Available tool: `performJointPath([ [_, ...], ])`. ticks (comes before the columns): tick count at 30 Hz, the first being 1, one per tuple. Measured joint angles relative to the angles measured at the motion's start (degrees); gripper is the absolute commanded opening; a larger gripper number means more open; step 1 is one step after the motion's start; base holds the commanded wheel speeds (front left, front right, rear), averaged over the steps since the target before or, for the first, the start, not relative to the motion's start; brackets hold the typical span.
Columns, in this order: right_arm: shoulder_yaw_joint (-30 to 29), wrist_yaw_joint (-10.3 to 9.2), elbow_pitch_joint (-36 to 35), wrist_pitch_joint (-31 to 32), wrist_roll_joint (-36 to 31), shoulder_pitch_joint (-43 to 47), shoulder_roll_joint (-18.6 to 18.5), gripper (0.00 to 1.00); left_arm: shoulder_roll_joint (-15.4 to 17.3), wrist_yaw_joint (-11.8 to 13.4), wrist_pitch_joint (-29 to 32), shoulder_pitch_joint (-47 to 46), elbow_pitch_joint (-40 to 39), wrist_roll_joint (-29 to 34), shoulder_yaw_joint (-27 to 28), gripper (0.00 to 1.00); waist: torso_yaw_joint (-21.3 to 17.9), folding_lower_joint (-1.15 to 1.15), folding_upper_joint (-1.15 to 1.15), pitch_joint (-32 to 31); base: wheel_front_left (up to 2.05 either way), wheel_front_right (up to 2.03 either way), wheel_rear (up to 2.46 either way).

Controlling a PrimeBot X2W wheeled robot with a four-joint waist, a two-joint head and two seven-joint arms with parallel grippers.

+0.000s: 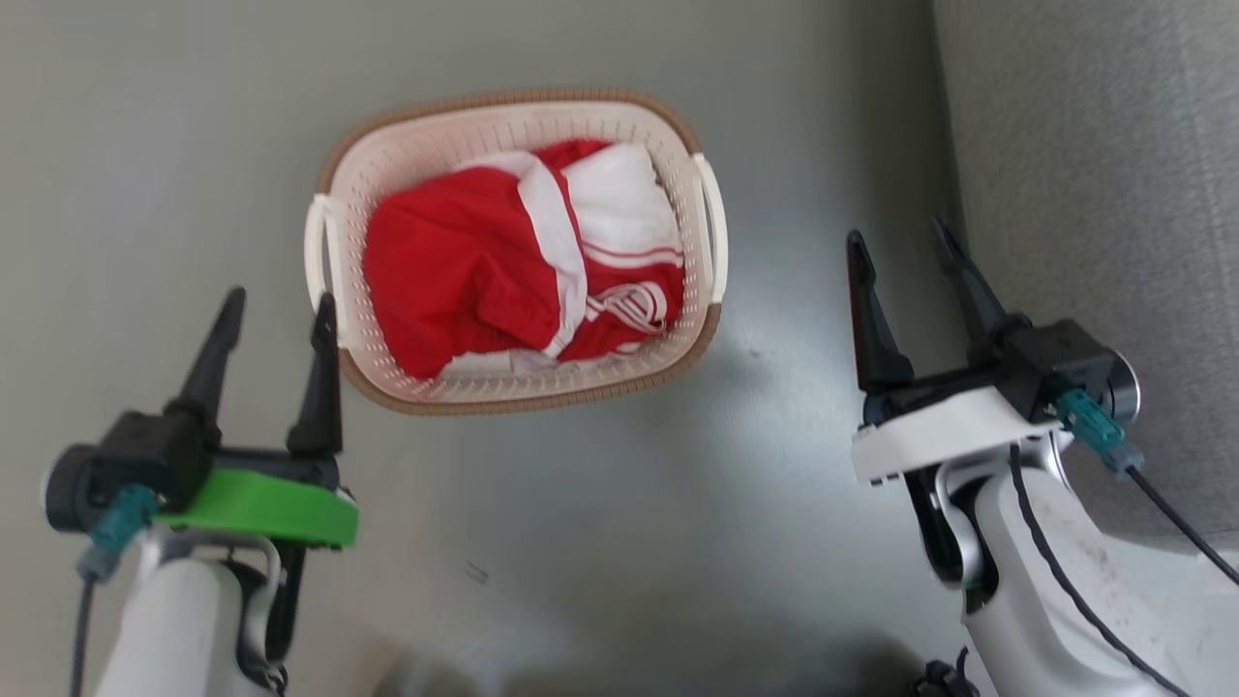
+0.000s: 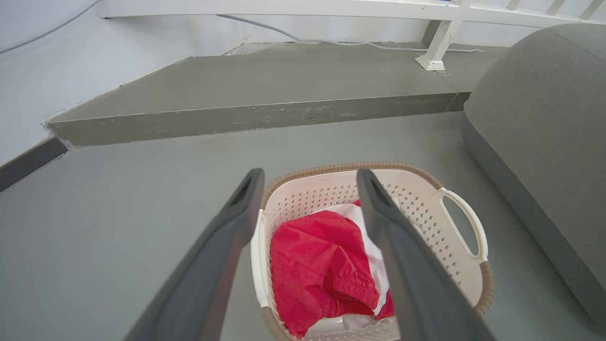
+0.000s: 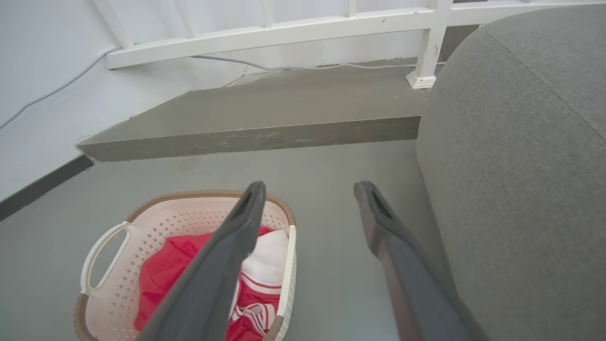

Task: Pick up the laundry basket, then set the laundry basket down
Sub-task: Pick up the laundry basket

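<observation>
Laundry basket (image 1: 542, 121) near left gripper (image 1: 281, 295)

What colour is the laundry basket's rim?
Brown, woven-look rim on the cream-white laundry basket; it shows best in the head view.

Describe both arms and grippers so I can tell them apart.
The left gripper has two long, dark, tapered fingers on a black body, a green plate, a teal connector with a grey cable, and a pale forearm. The right gripper matches, but with a white plate, a teal plug and black cables along its white arm.
</observation>
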Motion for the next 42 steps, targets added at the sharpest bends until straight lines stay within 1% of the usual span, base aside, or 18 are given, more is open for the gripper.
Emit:
performJointPath([
  [3,0.46,0.00,1.32,-0.01,0.01,-2.55,0.13,1.00,0.63,-0.48,0.57,-3.07,2.25,-0.69,0.67,1.00,-0.21,0.00,0.00,2.94,0.00,0.00,0.00],
  [9,1.72,0.05,5.13,-0.01,0.65,-6.23,0.20,1.00,1.03,-0.96,1.88,-7.50,7.78,-1.72,1.43,1.00,-0.60,0.00,0.00,6.62,0.00,0.00,0.00],
  [14,3.70,0.63,9.33,-0.02,1.56,-9.17,0.37,1.00,2.57,-1.38,3.71,-10.53,13.83,-2.89,2.37,1.00,-1.32,0.00,0.00,8.50,0.00,0.00,0.00],
  [17,4.48,0.68,11.89,-0.02,2.02,-10.67,0.33,1.00,2.57,-1.51,5.20,-12.74,17.25,-3.32,2.22,1.00,-1.78,0.00,0.00,9.17,0.00,0.00,0.00],
  [20,5.81,1.19,14.10,-0.02,2.74,-12.29,0.35,1.00,2.57,-1.98,6.43,-14.93,20.26,-4.36,2.21,1.00,-2.08,0.00,0.00,9.71,0.00,0.00,0.00],
  [23,8.14,1.68,15.38,-0.02,5.37,-14.51,0.30,1.00,2.90,-2.02,7.33,-16.97,22.46,-4.61,2.25,1.00,-2.37,0.00,0.00,10.30,0.00,0.00,0.00],
  [31,12.65,1.60,19.35,-0.03,11.18,-19.91,0.26,1.00,3.50,-2.99,9.53,-22.72,28.33,-5.36,0.91,1.00,-3.03,0.00,0.00,11.84,0.00,0.00,0.00],
  [42,18.61,1.51,25.79,-0.09,16.99,-25.09,0.21,1.00,4.16,-3.32,12.65,-28.41,35.67,-6.94,-0.43,1.00,-3.06,0.00,0.00,12.93,0.00,0.00,0.00],
])
